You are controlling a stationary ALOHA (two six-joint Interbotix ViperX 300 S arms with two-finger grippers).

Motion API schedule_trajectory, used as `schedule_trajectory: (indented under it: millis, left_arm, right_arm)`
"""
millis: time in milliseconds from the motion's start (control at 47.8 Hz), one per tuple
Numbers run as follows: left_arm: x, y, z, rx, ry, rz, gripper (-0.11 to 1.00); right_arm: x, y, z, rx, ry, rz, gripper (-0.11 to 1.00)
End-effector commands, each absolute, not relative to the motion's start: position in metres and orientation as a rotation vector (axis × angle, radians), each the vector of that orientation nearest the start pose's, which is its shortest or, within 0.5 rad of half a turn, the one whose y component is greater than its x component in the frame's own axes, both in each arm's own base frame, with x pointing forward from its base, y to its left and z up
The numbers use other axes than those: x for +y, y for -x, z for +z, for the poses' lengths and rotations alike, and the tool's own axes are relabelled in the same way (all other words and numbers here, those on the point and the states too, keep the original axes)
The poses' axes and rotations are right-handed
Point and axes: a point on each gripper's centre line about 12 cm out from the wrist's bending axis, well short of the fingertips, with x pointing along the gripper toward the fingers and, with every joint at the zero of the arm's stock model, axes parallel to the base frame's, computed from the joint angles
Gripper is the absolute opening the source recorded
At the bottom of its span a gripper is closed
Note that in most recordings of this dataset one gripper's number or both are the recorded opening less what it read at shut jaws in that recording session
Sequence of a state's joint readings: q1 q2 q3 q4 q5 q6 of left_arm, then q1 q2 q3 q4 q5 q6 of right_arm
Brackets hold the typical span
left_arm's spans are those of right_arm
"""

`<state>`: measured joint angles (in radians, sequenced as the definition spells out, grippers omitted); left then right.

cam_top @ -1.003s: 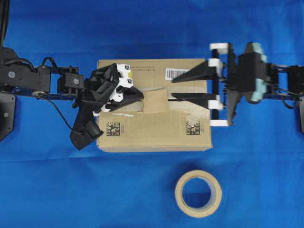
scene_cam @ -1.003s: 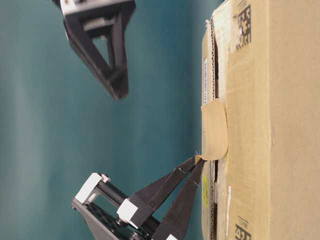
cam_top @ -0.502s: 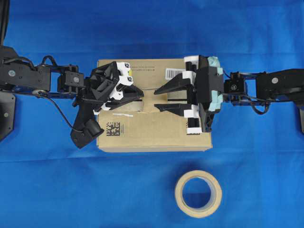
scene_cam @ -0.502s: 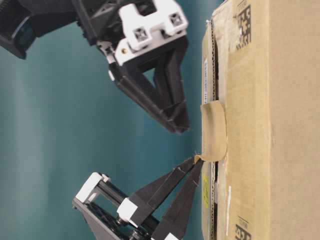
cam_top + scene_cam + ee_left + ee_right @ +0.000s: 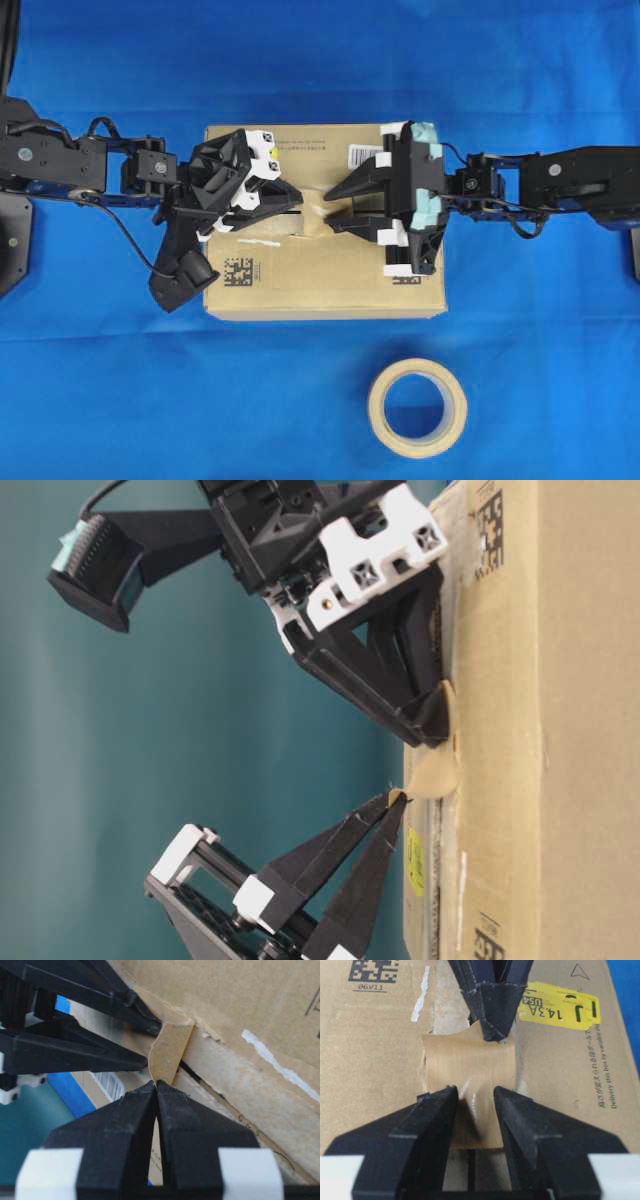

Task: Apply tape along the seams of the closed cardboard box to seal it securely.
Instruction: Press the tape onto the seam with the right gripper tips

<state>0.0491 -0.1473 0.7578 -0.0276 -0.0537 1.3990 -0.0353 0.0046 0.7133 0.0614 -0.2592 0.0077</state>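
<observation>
Tape (image 5: pixel 470 1085): short tan patch lying over the seams (image 5: pixel 200 1077) at mid-top of the cardboard box (image 5: pixel 300 290).
Left gripper (image 5: pixel 156 1085): my jaws clenched on the tape's left edge, lifted slightly off the box.
Right gripper (image 5: pixel 472 1097): my jaws spread, tips pressing the tape's right half down.
Step done well: I judge pressing flat before my left lets go.
Pose: both grippers slanting down, tips meeting at the seam.

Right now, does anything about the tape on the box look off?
Yes. The tape is buckled over the seam, not flat: the left gripper pinches one edge up while the right gripper fingertips press the other end down.
</observation>
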Motion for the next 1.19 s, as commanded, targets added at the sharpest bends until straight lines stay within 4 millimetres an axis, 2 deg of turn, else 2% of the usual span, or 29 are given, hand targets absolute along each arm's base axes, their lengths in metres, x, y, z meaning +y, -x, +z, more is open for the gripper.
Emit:
schedule_trajectory:
  millis: [0, 523, 564, 648, 773, 836, 1171]
  left_arm:
    - [0.019, -0.366, 0.209, 0.474, -1.310, -0.309, 0.00]
    - [0.019, -0.367, 0.204, 0.542, -1.286, -0.365, 0.01]
    - [0.018, -0.368, 0.204, 0.540, -1.287, -0.365, 0.06]
    - [0.019, -0.369, 0.207, 0.533, -1.291, -0.358, 0.22]
    - [0.020, -0.372, 0.211, 0.520, -1.320, -0.356, 0.55]
    - [0.021, -0.374, 0.212, 0.518, -1.323, -0.354, 0.68]
    - [0.021, -0.379, 0.217, 0.535, -1.359, -0.386, 0.64]
  right_arm:
    - [-0.017, -0.397, 0.184, 0.448, -0.077, -0.070, 0.47]
    - [-0.017, -0.395, 0.181, 0.480, -0.091, -0.075, 0.47]
    - [-0.017, -0.395, 0.181, 0.480, -0.092, -0.076, 0.47]
    - [-0.017, -0.395, 0.181, 0.480, -0.095, -0.077, 0.47]
    - [-0.017, -0.395, 0.180, 0.483, -0.098, -0.078, 0.47]
    - [-0.017, -0.395, 0.180, 0.483, -0.099, -0.079, 0.47]
    - [-0.017, -0.394, 0.179, 0.498, -0.111, -0.084, 0.47]
